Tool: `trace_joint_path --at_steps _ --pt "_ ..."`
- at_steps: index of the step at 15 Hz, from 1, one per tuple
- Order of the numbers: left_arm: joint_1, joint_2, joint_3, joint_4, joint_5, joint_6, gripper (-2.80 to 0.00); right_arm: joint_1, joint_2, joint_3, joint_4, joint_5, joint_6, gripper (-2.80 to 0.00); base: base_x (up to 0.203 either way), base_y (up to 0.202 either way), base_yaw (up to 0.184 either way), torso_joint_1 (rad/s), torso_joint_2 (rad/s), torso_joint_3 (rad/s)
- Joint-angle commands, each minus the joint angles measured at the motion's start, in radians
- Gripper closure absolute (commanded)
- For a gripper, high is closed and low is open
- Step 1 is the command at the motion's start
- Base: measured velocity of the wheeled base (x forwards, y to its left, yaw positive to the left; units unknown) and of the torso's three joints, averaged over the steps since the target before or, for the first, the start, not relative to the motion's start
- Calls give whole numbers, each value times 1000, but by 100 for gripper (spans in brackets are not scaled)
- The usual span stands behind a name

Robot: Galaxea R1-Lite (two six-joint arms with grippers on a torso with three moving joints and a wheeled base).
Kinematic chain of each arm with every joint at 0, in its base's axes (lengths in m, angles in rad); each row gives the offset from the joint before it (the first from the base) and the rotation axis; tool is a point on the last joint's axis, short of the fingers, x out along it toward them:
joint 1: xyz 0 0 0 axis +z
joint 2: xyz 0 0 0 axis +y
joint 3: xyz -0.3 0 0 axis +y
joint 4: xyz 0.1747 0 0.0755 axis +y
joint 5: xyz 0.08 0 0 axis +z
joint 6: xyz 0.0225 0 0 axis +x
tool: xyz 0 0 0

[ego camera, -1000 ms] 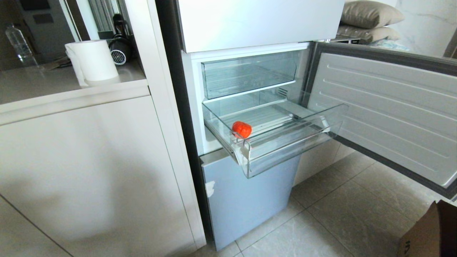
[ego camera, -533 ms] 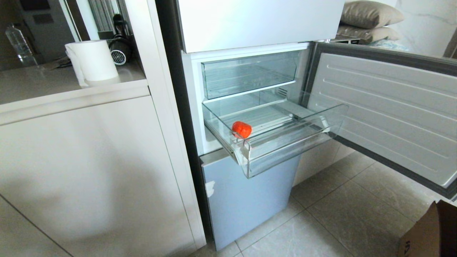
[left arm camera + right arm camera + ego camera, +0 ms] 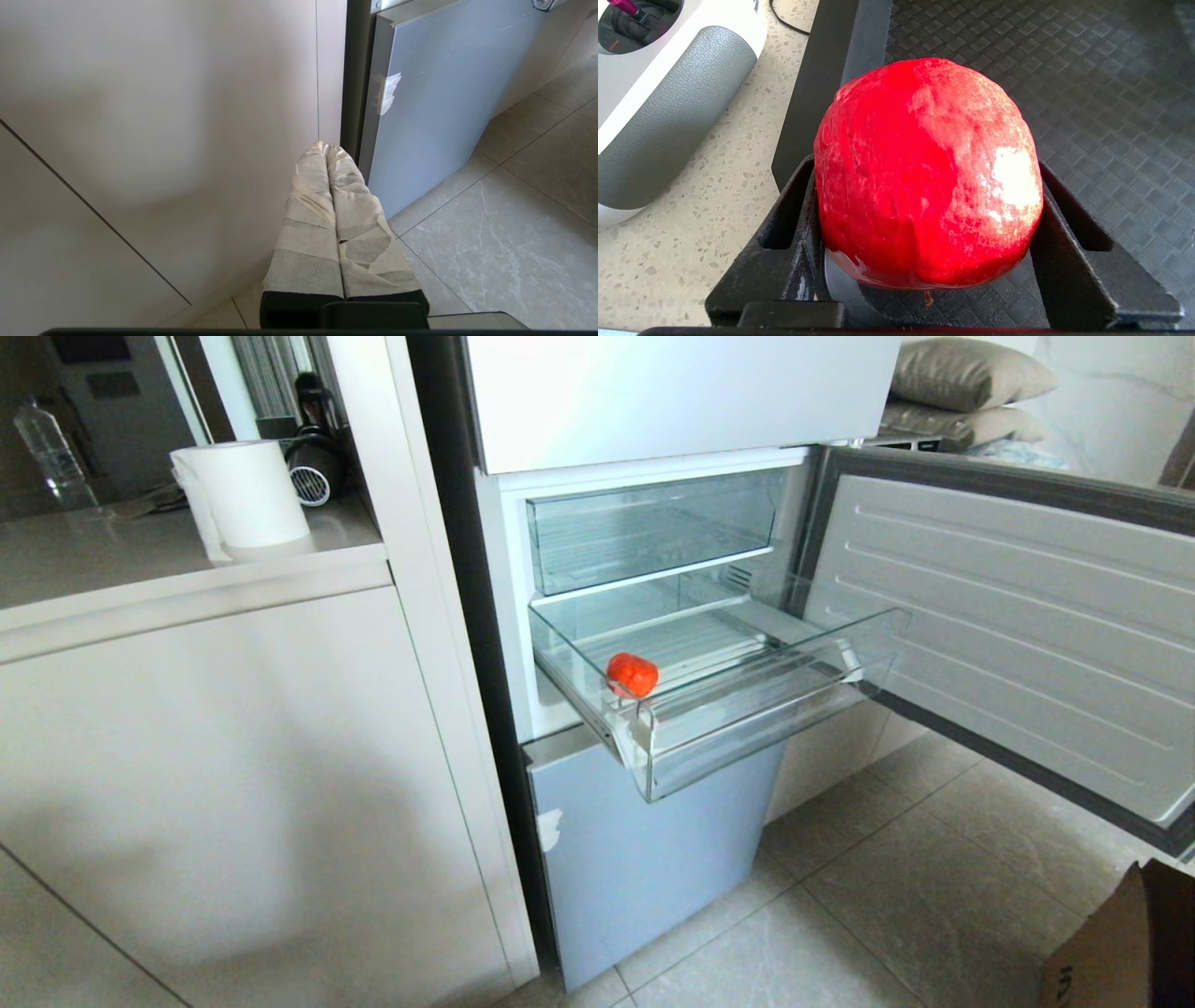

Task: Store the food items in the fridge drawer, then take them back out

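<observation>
We take the wide, shallow, clear plastic fridge drawer [image 3: 747, 709] as our landmark. It stands pulled well out from the open fridge, presumably so that an arm can reach in from above, and it sits directly below a clear flat-fronted bin [image 3: 653, 527] in which we see nothing. Inside the drawer lies one small, glossy red-orange, tomato-like food item [image 3: 632, 674], resting on the ribbed floor close to the drawer's front lip, at the corner toward the cabinet side. The rest of the drawer floor holds nothing that we can make out. The second glossy red round food item [image 3: 927, 172] is nowhere near the drawer: in the right wrist view it fills the space between the black fingers of our right gripper [image 3: 924, 224], over a dark textured mat [image 3: 1101, 93] beside a speckled pale surface [image 3: 691, 224]. The fingers flank it closely on both sides, so we read this as a grasp just being taken in order to carry the piece to the drawer; whether they press it firmly yet we cannot tell. Our left gripper [image 3: 327, 151] hangs parked low, below the drawer and beside the pale blue lower door panel [image 3: 444, 93], its cloth-wrapped fingers [image 3: 308, 224] pressed together and holding nothing. By our judgement the storing half of the task is half done.
</observation>
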Motion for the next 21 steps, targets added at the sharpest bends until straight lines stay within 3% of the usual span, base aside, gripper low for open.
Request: trace_joint_path --at_steps 1,5,12,14,19,21 --pt "0 2 0 1 0 1 0 -5 -47 20 2 0 2 0 0 0 0 0 0 0" --pt "0 2 0 1 0 1 0 -31 -341 200 3 2 -3 0 0 0 0 0 0 0" --pt "0 2 0 1 0 1 0 -9 -1097 637 23 51 -61 0 0 0 0 0 0 0" --pt "0 2 0 1 0 1 0 151 -1207 679 62 38 -64 0 0 0 0 0 0 0" --pt "0 2 -1 1 0 1 0 933 -1178 696 133 -144 -48 0 0 0 0 0 0 0" --pt "0 2 0 1 0 -1 0 1091 -1033 654 118 -178 -39 0 0 0 0 0 0 0"
